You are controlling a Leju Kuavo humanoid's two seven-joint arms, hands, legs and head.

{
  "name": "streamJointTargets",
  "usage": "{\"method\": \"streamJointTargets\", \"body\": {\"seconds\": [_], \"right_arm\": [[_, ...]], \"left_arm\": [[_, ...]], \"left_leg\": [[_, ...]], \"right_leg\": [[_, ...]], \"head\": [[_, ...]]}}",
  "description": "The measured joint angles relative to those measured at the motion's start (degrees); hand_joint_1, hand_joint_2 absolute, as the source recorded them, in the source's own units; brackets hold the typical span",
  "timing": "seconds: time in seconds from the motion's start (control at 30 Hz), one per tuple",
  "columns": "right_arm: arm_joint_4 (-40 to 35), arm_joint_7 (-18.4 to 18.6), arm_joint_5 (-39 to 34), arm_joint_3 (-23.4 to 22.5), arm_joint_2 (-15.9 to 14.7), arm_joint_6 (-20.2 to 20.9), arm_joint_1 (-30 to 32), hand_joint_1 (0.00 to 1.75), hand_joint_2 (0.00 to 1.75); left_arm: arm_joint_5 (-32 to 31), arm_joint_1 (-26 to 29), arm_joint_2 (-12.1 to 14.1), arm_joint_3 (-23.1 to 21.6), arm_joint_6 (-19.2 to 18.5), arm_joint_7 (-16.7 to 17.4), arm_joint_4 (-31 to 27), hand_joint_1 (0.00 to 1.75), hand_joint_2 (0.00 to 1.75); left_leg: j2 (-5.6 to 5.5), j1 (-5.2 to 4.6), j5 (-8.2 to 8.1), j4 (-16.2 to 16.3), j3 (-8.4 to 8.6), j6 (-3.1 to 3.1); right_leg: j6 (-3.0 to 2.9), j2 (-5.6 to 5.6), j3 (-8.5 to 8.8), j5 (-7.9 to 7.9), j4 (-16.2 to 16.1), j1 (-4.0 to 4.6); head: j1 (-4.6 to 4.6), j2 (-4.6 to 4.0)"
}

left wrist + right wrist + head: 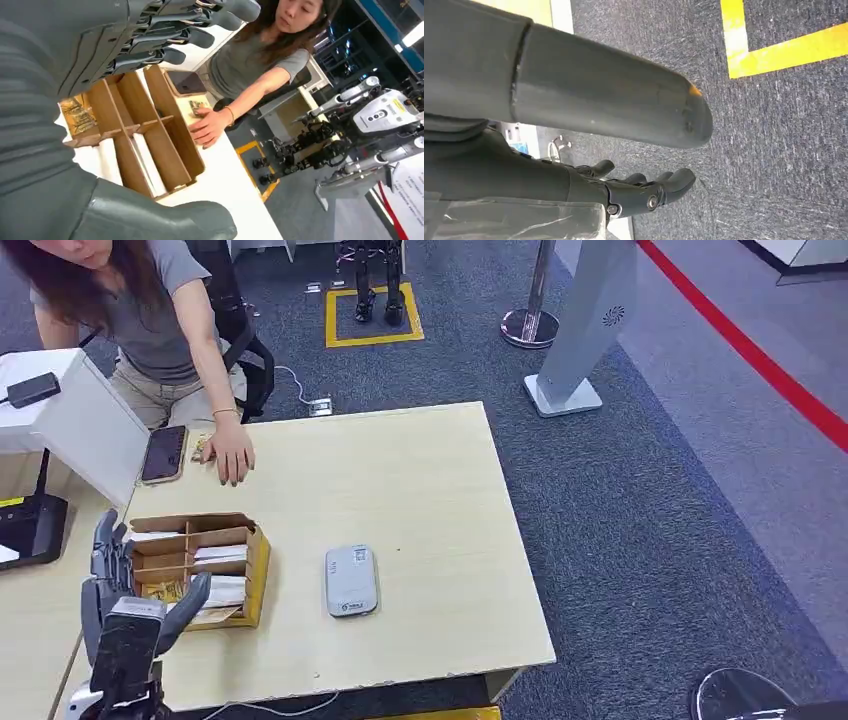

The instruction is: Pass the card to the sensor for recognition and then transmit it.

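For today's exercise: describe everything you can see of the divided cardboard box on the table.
The cardboard box is brown, open-topped and split by thin partitions into compartments. It lies flat near the table's left edge. Some compartments hold white cards; one holds small yellowish items. The left hand hovers over it, fingers apart, holding nothing; contact cannot be told.

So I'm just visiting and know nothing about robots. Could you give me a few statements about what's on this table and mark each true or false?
1. The robot's left hand hovers open beside the cardboard box. True.
2. The grey card reader sits inside the box. False: it lies on the table, apart from the box.
3. The person's hand rests flat on the table. True.
4. The phone is in the robot's right hand. False: it lies on the table near the person; that hand hangs over the carpet, holding nothing.
5. The box has dividers. True.
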Motion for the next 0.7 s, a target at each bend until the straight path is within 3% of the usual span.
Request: {"method": "streamJointTargets", "body": {"seconds": [0.53,0.7], "right_arm": [[0.0,0.0,0.0,0.0,0.0,-0.2,0.0,0.00,0.00],[0.0,0.1,-0.5,0.0,0.0,-0.3,0.0,0.00,0.00]], "left_arm": [[-0.4,0.5,0.0,0.0,0.1,0.6,0.0,0.00,1.75],[-16.2,0.8,0.5,0.0,4.4,3.8,0.1,0.00,1.75]], "left_leg": [[0.00,0.00,0.00,0.0,0.00,0.00],[0.00,0.00,0.00,0.0,0.00,0.00]], "right_leg": [[0.00,0.00,0.00,0.00,0.0,0.00],[0.00,0.00,-0.01,0.00,0.0,0.00]], "head": [[0.00,0.00],[0.00,0.00]]}}
